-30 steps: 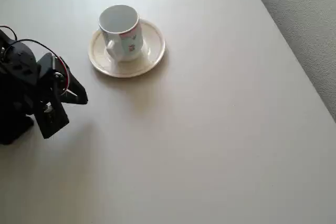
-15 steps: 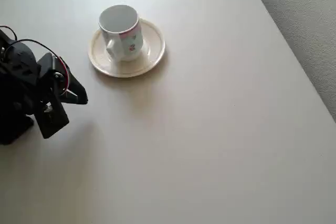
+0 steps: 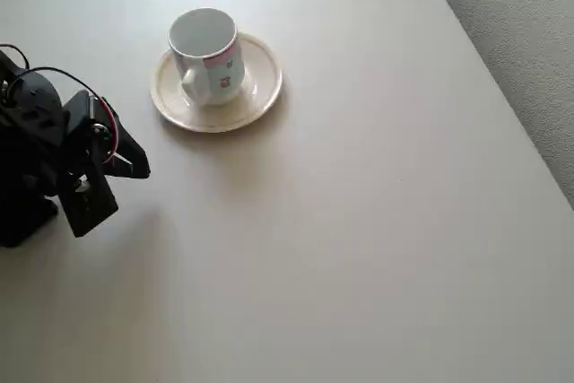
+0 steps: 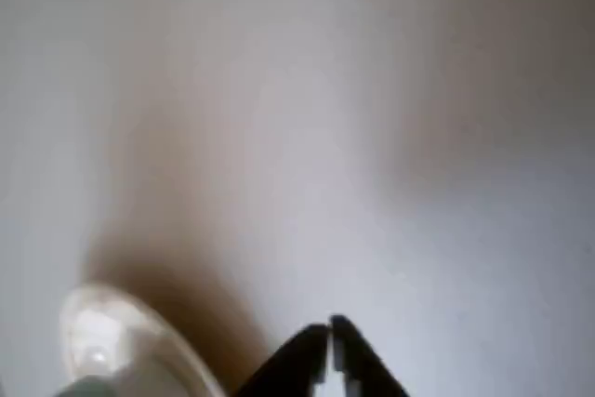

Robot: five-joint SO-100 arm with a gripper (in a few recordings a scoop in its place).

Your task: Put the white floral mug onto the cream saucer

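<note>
While the black arm is sitting folded at the left edge of the overhead view, its pincer is pointing out to the right over bare table, with nothing between its fingers. In the wrist view the gripper's two dark fingertips are showing at the bottom edge, pressed tip to tip with only a hairline seam between them, so the jaws are standing closed and holding nothing.

Up and to the right of the pincer in the overhead view, well apart from it, the white floral mug is standing upright on the cream saucer. Its mouth is facing up, its handle is turning toward the lower left, and a pink rim band with small flower prints is showing on the side facing the camera. The mug is sitting toward the upper left of the saucer rather than dead centre, leaving a wider crescent of saucer bare on the right and lower sides.

Blurred at the lower left of the wrist view, a pale rounded shape is casting a brown shadow on the table; whether it is mug or saucer is hard to tell there.

Past the table's right edge in the overhead view, a strip of grey textured floor is running diagonally.
</note>
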